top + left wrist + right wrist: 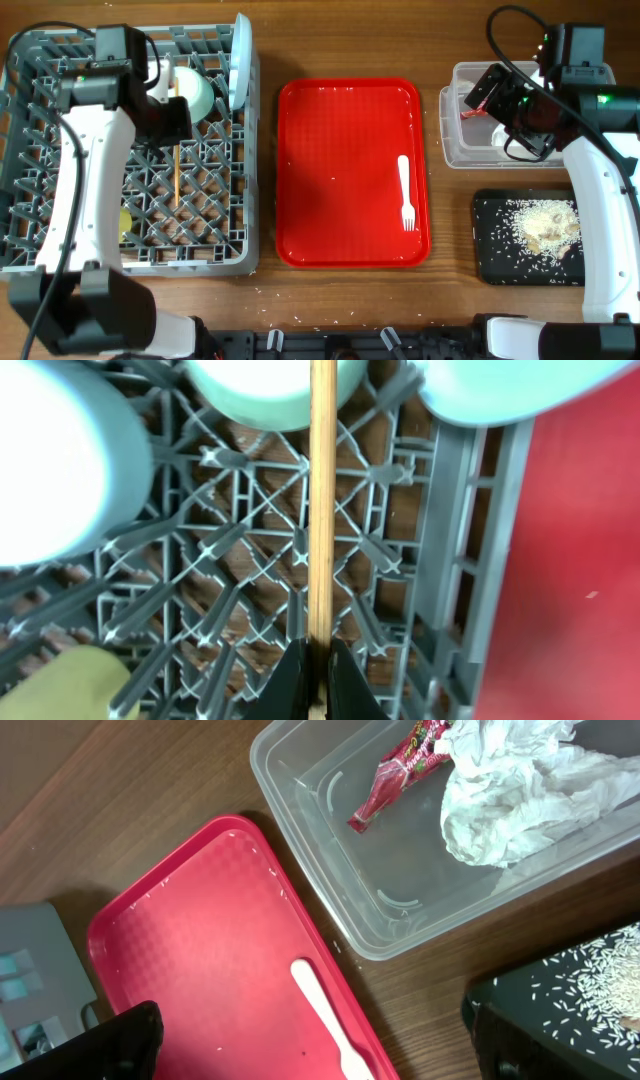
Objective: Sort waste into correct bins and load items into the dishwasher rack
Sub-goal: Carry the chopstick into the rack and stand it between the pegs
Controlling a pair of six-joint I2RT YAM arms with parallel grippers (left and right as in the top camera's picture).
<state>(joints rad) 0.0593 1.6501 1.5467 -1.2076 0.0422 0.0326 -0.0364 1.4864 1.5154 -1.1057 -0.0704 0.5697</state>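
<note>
The grey dishwasher rack [215,255] fills the left side. In it stand the pale blue plate [239,60], a light green bowl [199,92], a whitish bowl [45,460] and a yellow cup [125,224]. My left gripper [318,685] is shut on wooden chopsticks [321,500], held over the rack [240,560]. The white fork [406,192] lies on the red serving tray [330,160]. The clear tub [330,850] holds the red wrapper [400,765] and white napkin [510,790]. The black tray [495,255] holds rice scraps [545,225]. My right gripper [310,1040] is open and empty above the clear tub.
The red serving tray [200,970] lies between the rack and the bins, with a few rice grains on it. Bare wooden table [455,200] shows between the tray and the bins. Cables run from the right arm at the back right.
</note>
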